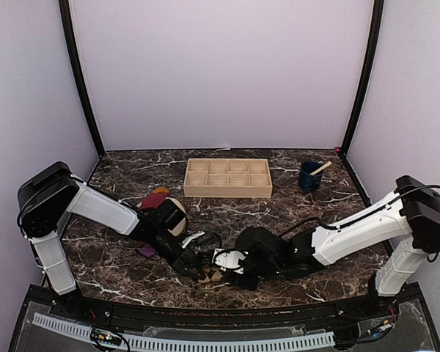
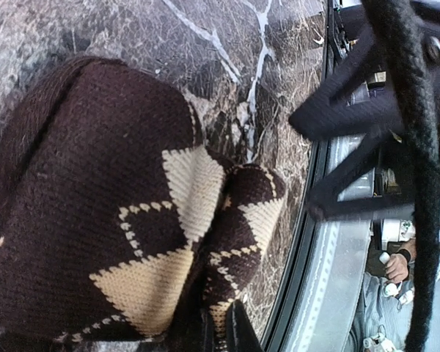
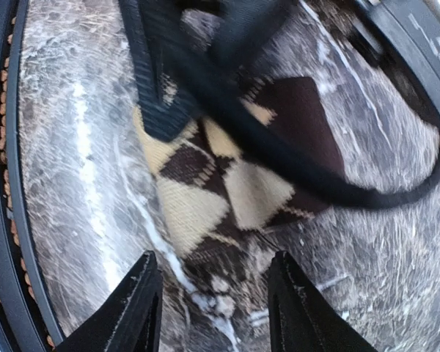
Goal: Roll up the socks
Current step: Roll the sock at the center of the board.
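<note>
Your left tool (image 2: 221, 324) is pressed together on the argyle sock (image 2: 117, 220), pinching the cloth at the narrow end where it is bunched into a small roll. This reads as an anchor, so the fabric does not slide while the other side is worked. Your right tool (image 3: 213, 268) stands spread with nothing between its 2 fingers. The sock's tan diamonds lie just ahead of the tips, so it looks placed to take a hold rather than to carry anything. The sock lies on the worktop (image 1: 279, 213) between the 2 tools, close to the near edge, with the dark front rail (image 3: 0, 183) just beside it. You have little room to pull toward yourself, so roll away from the rail or sideways. The tools are close together and a black cable (image 3: 293, 158) crosses over the sock, so mind a snag. The magenta sock (image 1: 151, 200) lies well apart at the left, beside the beige plate (image 1: 180, 222) by your left wrist. The wooden tray (image 1: 228, 178) and blue cup (image 1: 309, 177) sit far back, leaving open marble in the middle.
</note>
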### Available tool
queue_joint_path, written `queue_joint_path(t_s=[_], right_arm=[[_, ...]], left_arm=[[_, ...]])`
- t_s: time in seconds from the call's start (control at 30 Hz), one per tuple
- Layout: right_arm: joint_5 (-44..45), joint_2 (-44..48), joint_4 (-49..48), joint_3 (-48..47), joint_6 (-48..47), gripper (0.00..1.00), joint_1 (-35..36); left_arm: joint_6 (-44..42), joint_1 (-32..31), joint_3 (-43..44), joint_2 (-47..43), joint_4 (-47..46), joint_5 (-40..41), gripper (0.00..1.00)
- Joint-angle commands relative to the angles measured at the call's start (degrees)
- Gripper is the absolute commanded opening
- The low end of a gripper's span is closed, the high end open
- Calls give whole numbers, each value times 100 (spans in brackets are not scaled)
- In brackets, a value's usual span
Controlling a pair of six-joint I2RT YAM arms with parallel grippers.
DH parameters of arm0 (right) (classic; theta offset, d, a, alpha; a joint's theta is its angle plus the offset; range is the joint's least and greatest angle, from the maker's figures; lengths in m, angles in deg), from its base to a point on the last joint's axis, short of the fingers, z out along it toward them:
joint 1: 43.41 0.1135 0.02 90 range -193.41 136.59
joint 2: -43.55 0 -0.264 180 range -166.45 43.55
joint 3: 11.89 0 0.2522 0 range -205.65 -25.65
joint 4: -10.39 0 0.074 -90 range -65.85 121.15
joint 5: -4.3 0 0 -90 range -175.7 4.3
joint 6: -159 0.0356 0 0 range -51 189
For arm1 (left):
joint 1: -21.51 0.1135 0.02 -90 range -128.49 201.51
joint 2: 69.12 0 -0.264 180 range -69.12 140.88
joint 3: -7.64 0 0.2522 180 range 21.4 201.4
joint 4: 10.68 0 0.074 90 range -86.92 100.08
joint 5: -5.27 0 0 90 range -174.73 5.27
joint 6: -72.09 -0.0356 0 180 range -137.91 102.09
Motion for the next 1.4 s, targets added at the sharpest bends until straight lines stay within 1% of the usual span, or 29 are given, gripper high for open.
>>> queue_joint_path(t_s=[0.0, 0.2, 0.5, 0.97, 1.13, 1.37], right_arm=[[458, -221, 116, -277, -338, 48, 297], [548, -313, 157, -391, -465, 49, 434], [676, -509, 192, -461, -684, 48, 508], [733, -709, 253, -604, -1097, 37, 544], [722, -848, 354, -640, -1172, 31, 547], [737, -1008, 379, -623, -1181, 27, 548]], left_arm=[[-116, 12, 29, 171, 449, 2, 0], [-143, 29, 50, 212, 480, -37, 0], [-165, 47, 76, 273, 514, -119, 0], [-214, 95, 155, 387, 590, -256, 0], [-223, 107, 180, 404, 602, -298, 0], [-279, 124, 240, 455, 641, -416, 0]])
